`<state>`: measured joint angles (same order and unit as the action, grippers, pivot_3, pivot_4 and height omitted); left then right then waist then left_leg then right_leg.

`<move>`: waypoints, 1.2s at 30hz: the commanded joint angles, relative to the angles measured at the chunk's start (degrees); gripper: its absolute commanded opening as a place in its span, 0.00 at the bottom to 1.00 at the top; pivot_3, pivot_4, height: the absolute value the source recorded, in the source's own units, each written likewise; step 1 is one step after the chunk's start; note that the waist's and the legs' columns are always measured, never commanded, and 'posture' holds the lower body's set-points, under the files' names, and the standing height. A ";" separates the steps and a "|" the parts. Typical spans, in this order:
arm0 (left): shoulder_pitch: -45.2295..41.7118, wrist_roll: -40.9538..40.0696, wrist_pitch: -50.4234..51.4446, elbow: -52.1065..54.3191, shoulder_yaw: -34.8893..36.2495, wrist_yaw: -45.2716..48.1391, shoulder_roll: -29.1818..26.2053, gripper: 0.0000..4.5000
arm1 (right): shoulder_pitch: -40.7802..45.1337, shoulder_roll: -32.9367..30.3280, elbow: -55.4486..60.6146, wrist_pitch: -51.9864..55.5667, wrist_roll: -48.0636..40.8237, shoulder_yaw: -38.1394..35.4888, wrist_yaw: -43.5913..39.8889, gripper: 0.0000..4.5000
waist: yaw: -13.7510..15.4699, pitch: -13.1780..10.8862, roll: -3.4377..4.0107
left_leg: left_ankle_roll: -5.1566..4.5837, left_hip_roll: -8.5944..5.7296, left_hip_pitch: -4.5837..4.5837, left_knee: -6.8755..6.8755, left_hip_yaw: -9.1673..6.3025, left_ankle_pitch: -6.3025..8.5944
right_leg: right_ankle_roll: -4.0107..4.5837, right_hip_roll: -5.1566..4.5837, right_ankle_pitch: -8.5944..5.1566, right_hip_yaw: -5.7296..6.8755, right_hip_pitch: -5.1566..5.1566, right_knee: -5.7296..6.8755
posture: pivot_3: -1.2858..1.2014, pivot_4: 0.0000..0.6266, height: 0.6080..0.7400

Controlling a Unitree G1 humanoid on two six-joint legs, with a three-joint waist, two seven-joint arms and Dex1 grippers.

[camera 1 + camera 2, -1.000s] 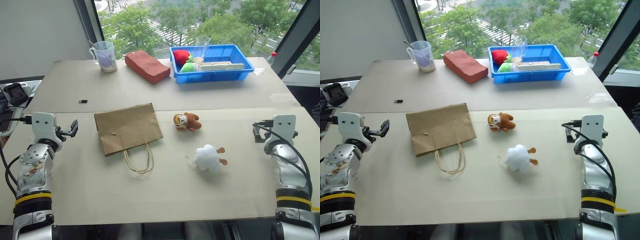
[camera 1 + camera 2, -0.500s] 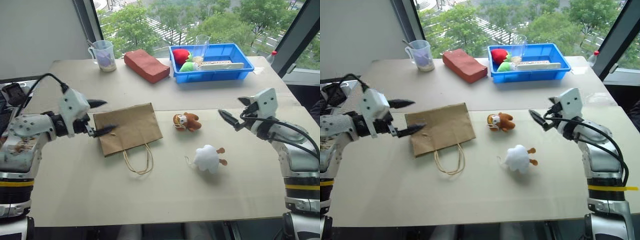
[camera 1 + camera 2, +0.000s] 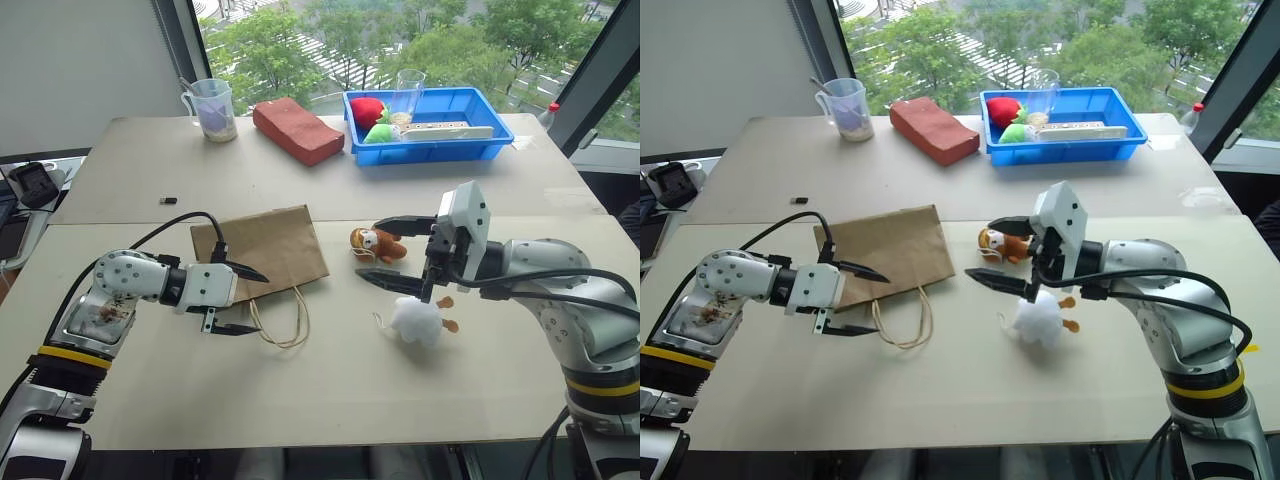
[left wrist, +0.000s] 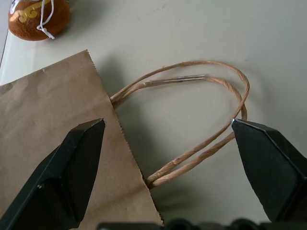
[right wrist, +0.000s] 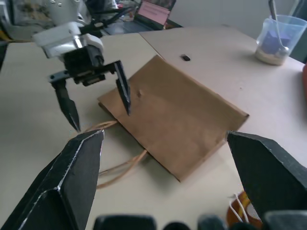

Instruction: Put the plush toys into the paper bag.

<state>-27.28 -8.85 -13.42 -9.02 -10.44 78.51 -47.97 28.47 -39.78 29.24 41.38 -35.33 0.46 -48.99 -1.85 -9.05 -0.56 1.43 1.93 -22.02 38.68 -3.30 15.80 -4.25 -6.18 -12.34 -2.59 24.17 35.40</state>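
- On the near bench (image 3: 330,400) the paper bag (image 3: 262,255) lay flat, its cord handles (image 3: 283,318) looped toward the robot.
- Just beside it, to the right, lay the brown monkey toy (image 3: 372,243), and nearer the robot the fluffy white toy (image 3: 415,319) with small brown feet; neither was in the bag.
- The left tool (image 3: 242,300) hung at the bag's mouth edge, fingers wide apart and holding nothing, one finger over the paper and one out over the handles.
- The right tool (image 3: 393,250) pointed across toward the bag, fingers spread wide and empty, the monkey toy between them in the head view and the white toy just below the lower finger.
- The left wrist view gave what the head views did not: the twisted strands of the two cord handles (image 4: 201,120), the bag's serrated mouth edge, and a white thread loop on the monkey toy (image 4: 39,18).
- The right wrist view looked back across the bag (image 5: 175,117) at the left tool (image 5: 96,98), and showed a laptop screen (image 5: 156,10) at the far edge and a small dent in the paper.
- The head views carried the far bench: a blue tray (image 3: 440,135) with a red soft item (image 3: 366,110) and a green one (image 3: 376,133), a reddish block (image 3: 296,130), a measuring cup (image 3: 213,108).
- I could read no writing or brand on anything; markings on the cup were too small to make out.
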 commanded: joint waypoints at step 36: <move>-0.37 4.56 -6.55 -2.58 -6.36 -0.08 7.79 0.29 | 4.92 -0.22 2.93 2.97 -2.21 0.21 3.06 1.00 | 0.99 0.00 0.00 | -0.02 0.00 0.05 0.17 -0.01 0.01 | 0.00 0.00 0.00 0.00 0.02 0.31 | 0.52 0.24 1.00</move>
<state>-27.15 -2.56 -20.71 -13.29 -17.07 77.79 -40.09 32.61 -39.56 31.03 44.30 -37.27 1.47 -46.17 -0.86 -9.05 -0.56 1.41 1.92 -21.97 38.85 -3.31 15.81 -4.25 -6.17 -12.35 -2.59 24.19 35.71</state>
